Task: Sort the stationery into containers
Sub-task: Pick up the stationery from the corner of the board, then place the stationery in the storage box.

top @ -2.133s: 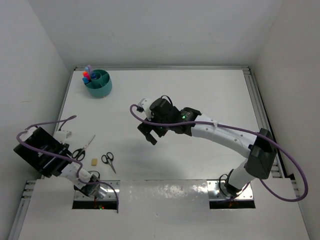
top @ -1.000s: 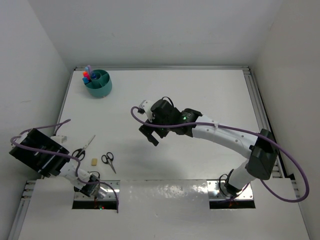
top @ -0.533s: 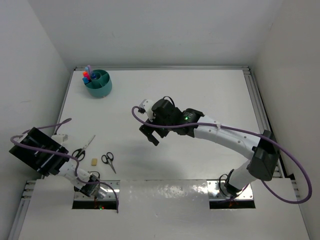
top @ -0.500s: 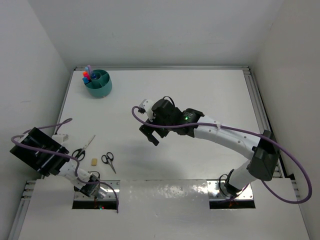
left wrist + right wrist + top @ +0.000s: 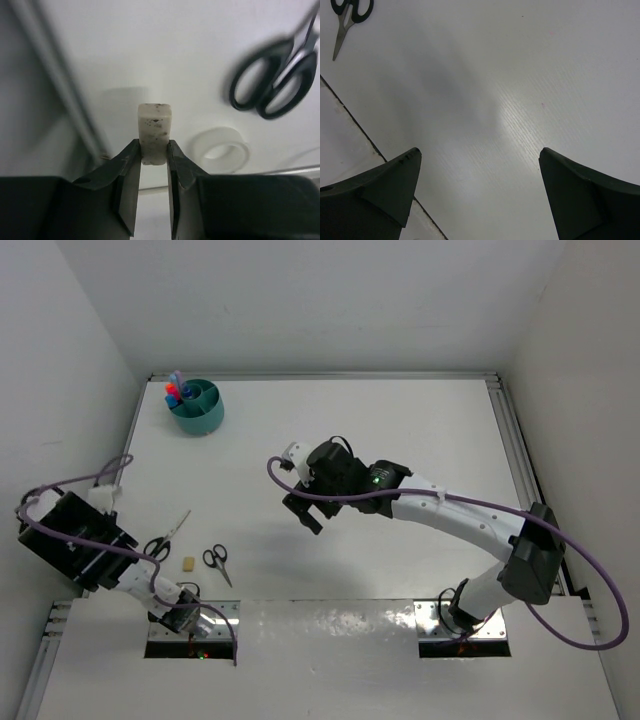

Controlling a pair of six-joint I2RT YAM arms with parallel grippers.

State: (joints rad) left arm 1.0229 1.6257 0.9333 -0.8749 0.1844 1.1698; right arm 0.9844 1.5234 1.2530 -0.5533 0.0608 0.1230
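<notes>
White desk (image 5: 400, 420) fills my overhead view, and the right arm (image 5: 450, 505) is the big thing on it, stretched from its base out to the middle. Its end effector (image 5: 303, 513) hangs over bare desk with the jaws spread wide and nothing between them. The right wrist view confirms it: two dark fingertips (image 5: 395, 175) far apart, only white surface in the gap.

Left arm (image 5: 75, 545) is folded up at the desk's left edge (its body hides the tip from above, so I go by the wrist view). There the left end effector (image 5: 153, 146) is clamped on an off-white speckled eraser (image 5: 154, 122), one finger pressed on each side, the block standing out past the tips. It sits near the rail (image 5: 65, 90) at the left side of the desk.

Far left corner: the teal organiser cup (image 5: 205, 420), upright, with markers (image 5: 175, 390) standing in its left compartments.

Near the left arm lie the larger black-handled scissors (image 5: 165, 538), blades pointing up and right; the left wrist view has them just right of the held eraser. Beside them are the small black scissors (image 5: 217, 560). Between the two pairs rests a tan eraser (image 5: 188, 563), touching neither. A white ring (image 5: 223, 152) lies on the desk just right of the left fingers.
</notes>
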